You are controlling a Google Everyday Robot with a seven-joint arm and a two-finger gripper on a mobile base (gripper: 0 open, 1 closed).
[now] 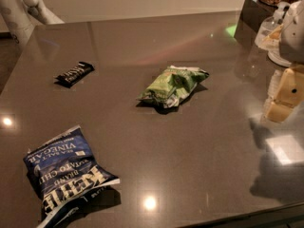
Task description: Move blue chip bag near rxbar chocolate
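Nearest, at about 7 o'clock in the view: the blue chip bag [66, 177] lies flat on the dark glossy surface [199, 146], close to the near edge. It is crumpled, and its white lettering reads upside down from this side. Its long axis runs roughly from 11 to 5 o'clock. Nothing touches it. One bright light spot sits on the surface at the bag's 3 o'clock, another by the left edge at its 10 o'clock.

Mid-distance, just past centre: the green chip bag [173, 85], crumpled and on its side, long axis from 8 to 2 o'clock. It is at the blue bag's 1 o'clock, well apart from it.

At 3 o'clock, at the right edge of the view: the tool [285, 96], cream-coloured, seen against the right part of the surface with a dark shadow below it. It is well apart from every packet and holds nothing that shows. It is open.

At 10 o'clock: the rxbar chocolate [74, 73], black wrapper with white lettering, lying flat and angled. It is at the blue bag's 12 o'clock, well apart, and at the green bag's 9 o'clock.

Farthest: a white jointed arm part [21, 6] at 11 o'clock, and a dark box [249, 20] at 1 o'clock.
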